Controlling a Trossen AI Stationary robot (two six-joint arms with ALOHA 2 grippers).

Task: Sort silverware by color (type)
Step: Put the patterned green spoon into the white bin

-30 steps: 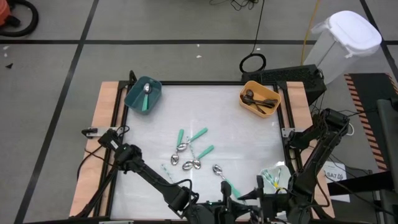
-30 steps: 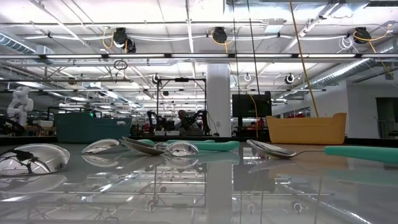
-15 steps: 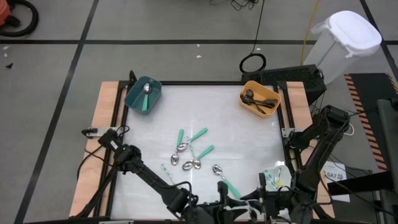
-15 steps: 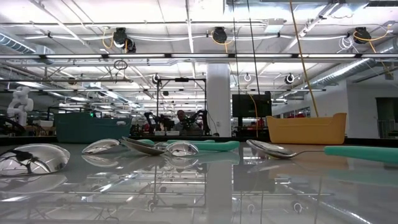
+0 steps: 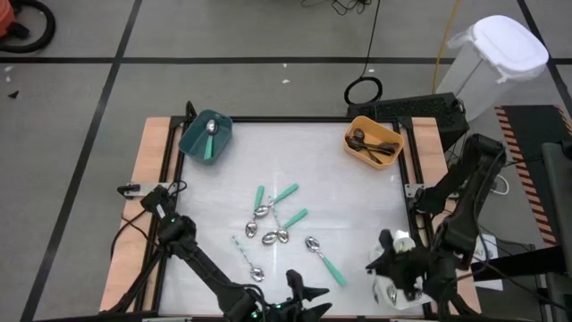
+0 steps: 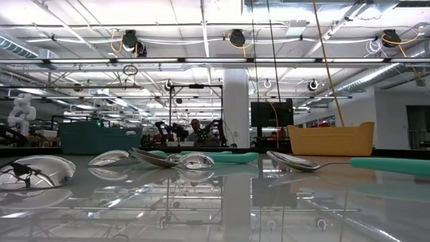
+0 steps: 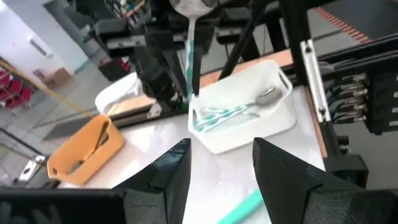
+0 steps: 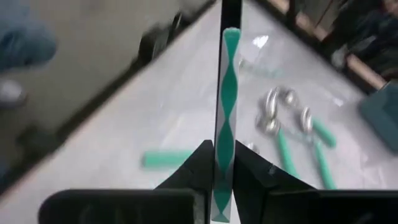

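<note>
We see a teal bin (image 5: 206, 137) at the far left corner of the tabletop (image 5: 340, 192) with one spoon in it, an orange bin (image 5: 374, 141) at the far right holding dark utensils (image 5: 368, 143), and a white bin (image 7: 245, 115) at the near right with a teal-and-white twisted spoon in it. A cluster of teal-handled spoons (image 5: 275, 217) lies mid-tabletop, their handles mostly slanting toward the far right; one (image 5: 323, 258) nearer us points its handle to the near right.

The right gripper (image 5: 395, 266) hangs over the white bin, its fingers pinched on a twisted teal-and-white handle (image 8: 224, 118) that runs lengthwise straight out from them; in the left wrist view it hangs upright above the bin. The left gripper (image 7: 221, 165) sits at the near edge, fingers parted and holding nothing.

From above, the right arm hides most of the white bin, and the left gripper is cut off at the picture's edge. In the low view only the middle spoon bowls (image 6: 181, 160) overlap, and we can still tell them apart.
</note>
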